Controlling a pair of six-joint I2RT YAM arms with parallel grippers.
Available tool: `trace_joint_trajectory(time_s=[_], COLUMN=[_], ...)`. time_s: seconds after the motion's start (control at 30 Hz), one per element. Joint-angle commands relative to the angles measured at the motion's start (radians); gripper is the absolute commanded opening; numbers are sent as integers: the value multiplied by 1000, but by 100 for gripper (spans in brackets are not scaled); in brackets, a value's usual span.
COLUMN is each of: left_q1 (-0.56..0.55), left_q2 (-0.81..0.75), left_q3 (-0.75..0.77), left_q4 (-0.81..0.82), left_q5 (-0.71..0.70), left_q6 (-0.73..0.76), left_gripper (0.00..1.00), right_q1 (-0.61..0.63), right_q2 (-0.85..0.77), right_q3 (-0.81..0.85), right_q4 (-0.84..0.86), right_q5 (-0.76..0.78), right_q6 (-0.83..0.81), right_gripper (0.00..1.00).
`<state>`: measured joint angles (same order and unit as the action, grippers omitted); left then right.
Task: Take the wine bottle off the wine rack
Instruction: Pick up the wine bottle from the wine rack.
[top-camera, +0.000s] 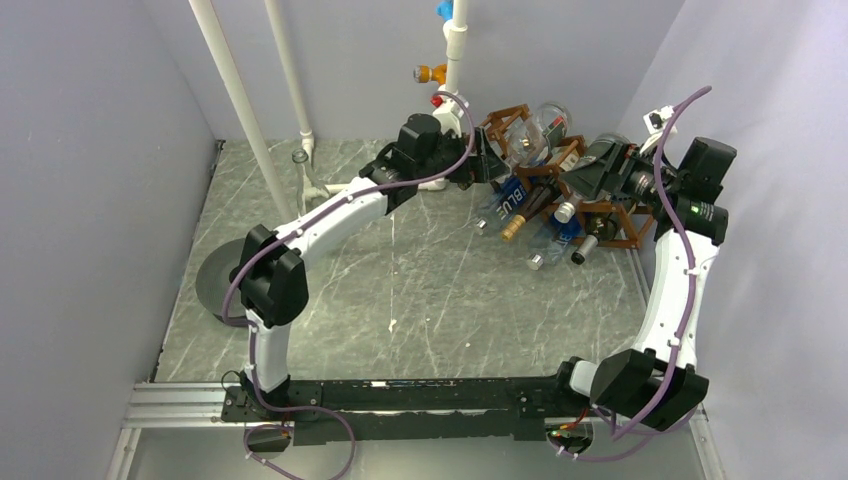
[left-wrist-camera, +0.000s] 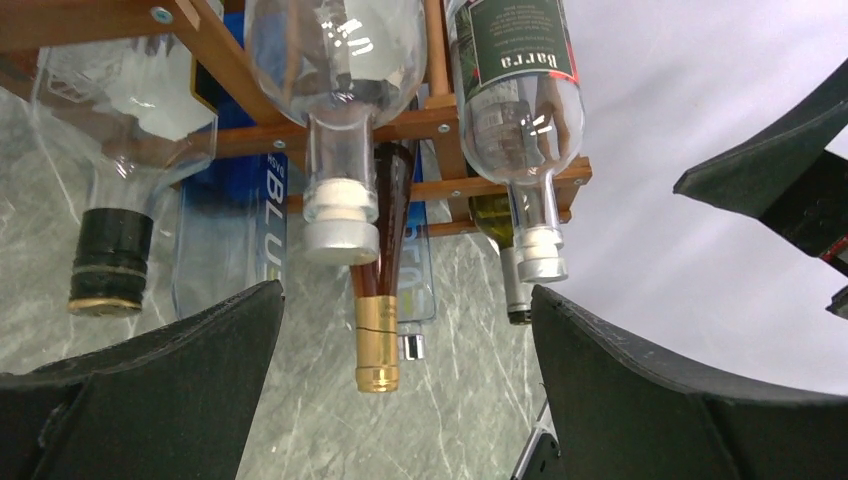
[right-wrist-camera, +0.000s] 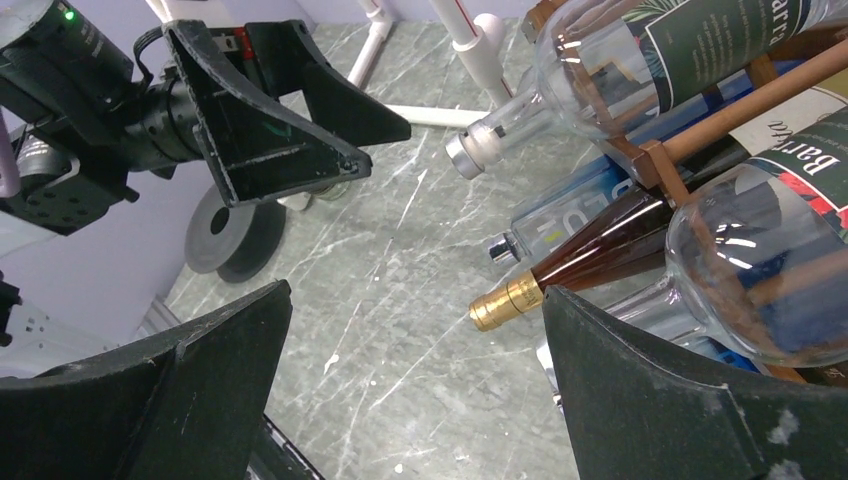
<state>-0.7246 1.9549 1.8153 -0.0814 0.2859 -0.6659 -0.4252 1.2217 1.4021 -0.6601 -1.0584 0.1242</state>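
I had both arms reaching toward the far right corner of the grey marbled table (top-camera: 400, 290), where the brown wooden lattice wine rack (left-wrist-camera: 435, 118) sat loaded with bottles, their necks pointing out toward the arms. The left gripper (left-wrist-camera: 405, 300) faced the rack's front from close by, its black fingers (left-wrist-camera: 200, 380) spread fully apart and holding nothing. The dark brown glass wine bottle with the gold foil cap (left-wrist-camera: 377, 345) lay low in the rack, its neck lined up with the gap between those fingers. I judged it the bottle to pull. The right gripper (right-wrist-camera: 415, 300) hung at the rack's other side, equally wide and empty, probably placed to steady the frame. A clear glass bottle with a white stopper (left-wrist-camera: 338, 215) crowded just above the brown neck, so a snag looked possible.
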Motion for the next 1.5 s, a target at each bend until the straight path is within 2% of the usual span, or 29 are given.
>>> trace_joint_trajectory(time_s=[0.0,0.6,0.87,1.0,1.33,1.47], left_q1=[37,82,81,74,36,21], left_q2=[27,150,223,248,305,314], left_q3=[44,163,228,258,341,365], left_q4=[97,123,121,103,36,-2], left_q5=[76,173,179,176,89,13], left_q6=[-12,-116,-178,-189,-174,-173], left_gripper=[99,99,86,83,73,70], right_q1=[-13,-20,-21,-22,-24,-23], right_q2=[-30,-30,-30,-30,-28,-29], right_q3=[-3,-5,-3,0,0,7], right_q4=[42,50,48,47,48,43], right_q5=[-30,-35,-34,-34,-35,-37], right_q6=[6,14,12,13,16,16], right_gripper=[100,100,100,100,100,100])
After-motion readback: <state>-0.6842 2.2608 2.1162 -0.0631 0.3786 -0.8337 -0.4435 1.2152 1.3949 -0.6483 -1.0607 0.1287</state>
